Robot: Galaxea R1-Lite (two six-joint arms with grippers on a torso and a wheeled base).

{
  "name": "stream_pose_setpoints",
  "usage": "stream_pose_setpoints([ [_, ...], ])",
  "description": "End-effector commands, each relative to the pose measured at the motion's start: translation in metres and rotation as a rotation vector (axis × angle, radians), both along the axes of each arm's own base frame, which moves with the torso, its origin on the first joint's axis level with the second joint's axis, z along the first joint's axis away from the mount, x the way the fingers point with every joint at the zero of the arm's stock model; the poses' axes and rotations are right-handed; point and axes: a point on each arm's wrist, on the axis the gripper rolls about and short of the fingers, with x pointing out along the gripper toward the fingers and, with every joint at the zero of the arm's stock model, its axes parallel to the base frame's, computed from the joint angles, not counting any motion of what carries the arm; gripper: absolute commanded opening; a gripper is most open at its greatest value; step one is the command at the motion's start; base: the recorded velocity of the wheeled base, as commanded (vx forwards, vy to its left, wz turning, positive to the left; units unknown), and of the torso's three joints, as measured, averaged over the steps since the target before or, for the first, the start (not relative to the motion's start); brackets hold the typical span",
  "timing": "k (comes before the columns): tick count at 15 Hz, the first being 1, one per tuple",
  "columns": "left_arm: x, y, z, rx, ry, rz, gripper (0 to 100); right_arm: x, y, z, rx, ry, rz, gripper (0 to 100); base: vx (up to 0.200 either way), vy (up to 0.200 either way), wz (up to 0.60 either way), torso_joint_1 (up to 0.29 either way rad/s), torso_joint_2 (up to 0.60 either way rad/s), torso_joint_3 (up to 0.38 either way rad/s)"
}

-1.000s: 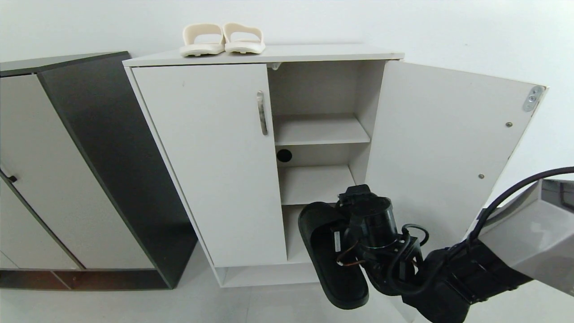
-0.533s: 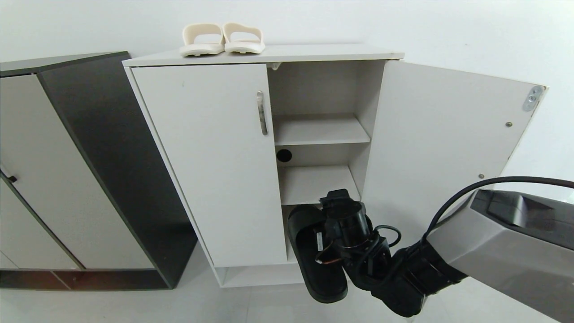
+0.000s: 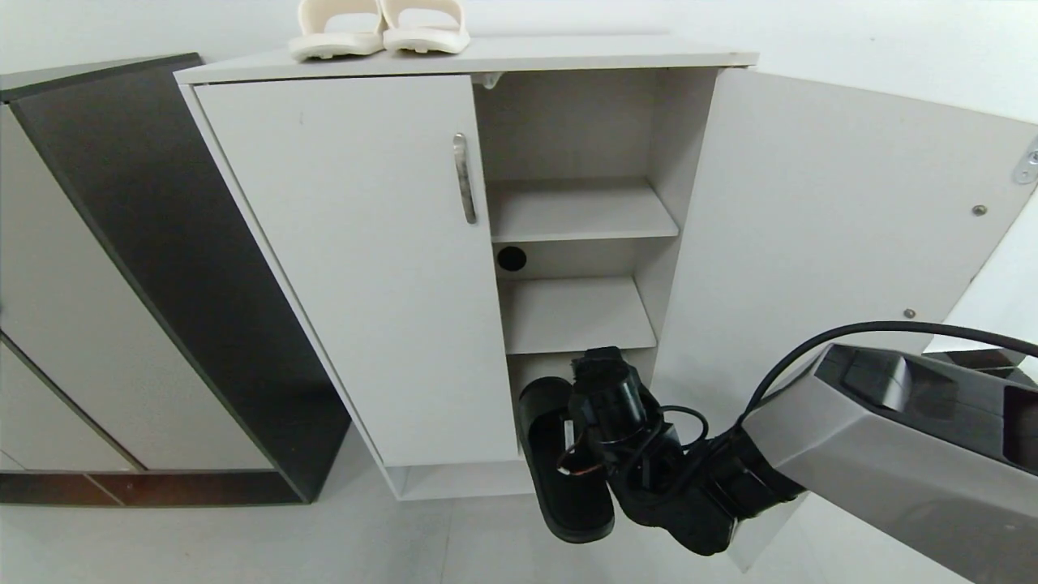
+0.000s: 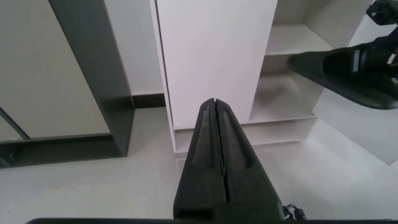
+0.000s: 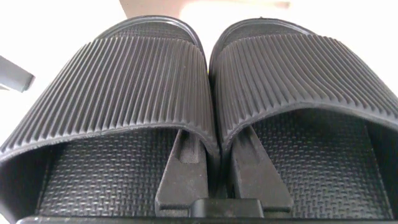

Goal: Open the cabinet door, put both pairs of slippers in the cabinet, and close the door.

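1. Since a second ago the right arm has carried the black slippers (image 3: 551, 454) from 5 o'clock of the opening towards 6 o'clock. Their toes now sit at the mouth of the bottom compartment (image 3: 539, 365) and their heels hang out over the floor. The whole head view has also shifted, which is the camera moving, not the cabinet (image 3: 486, 57).
2. Risk, as I judge it: the pair is carried only by a pinch on the two inner strap walls, so a bump could twist one slipper loose.
3. The likeliest bump is toes on the edge of the closed door (image 3: 349, 259) at 9 o'clock, or on the lowest shelf (image 3: 576, 312) at 12 o'clock if the entry is too high.
4. The arm also runs close past the open door (image 3: 811, 211) at 3 o'clock, so a wide swing could knock it.
5. Letting go too early would leave the heels overhanging and could block the door from closing.
6. The right gripper (image 5: 217, 168) is narrow, its fingers (image 5: 180, 171) clamping the adjoining strap walls of both slippers.
7. The left gripper (image 4: 216, 143) is pressed together and empty, held low before the closed door.
8. The cream slippers (image 3: 381, 28) lie on the cabinet top at 12 o'clock, not yet stored.
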Motion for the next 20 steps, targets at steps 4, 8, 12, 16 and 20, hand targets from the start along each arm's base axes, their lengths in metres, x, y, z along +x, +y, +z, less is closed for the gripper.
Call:
stream_pose_setpoints([
  [4, 0.0, 0.0, 0.0, 0.001, 0.001, 0.0, 0, 0.008, 0.005, -0.002, -0.026, -0.054, -0.122, 0, 0.0, 0.0, 0.0, 0.006, 0.0, -0.192],
  [8, 0.0, 0.0, 0.0, 0.001, 0.001, 0.002, 0, 0.009, 0.007, 0.008, -0.019, -0.145, -0.162, 0, 0.0, 0.0, 0.0, 0.003, 0.0, -0.093],
  [12, 0.0, 0.0, 0.0, 0.001, 0.001, 0.002, 0, 0.005, 0.003, 0.003, -0.046, -0.29, -0.129, 0, 0.0, 0.0, 0.0, 0.0, 0.0, 0.0],
  [16, 0.0, 0.0, 0.0, -0.005, 0.001, 0.002, 0, 0.005, 0.004, -0.005, -0.057, -0.281, -0.121, 0, 0.0, 0.0, 0.0, 0.0, 0.0, 0.0],
  [20, 0.0, 0.0, 0.0, 0.0, 0.001, 0.002, 0, 0.006, 0.004, -0.007, -0.059, -0.279, -0.122, 0, 0.15, 0.0, 0.0, -0.001, 0.0, 0.002],
])
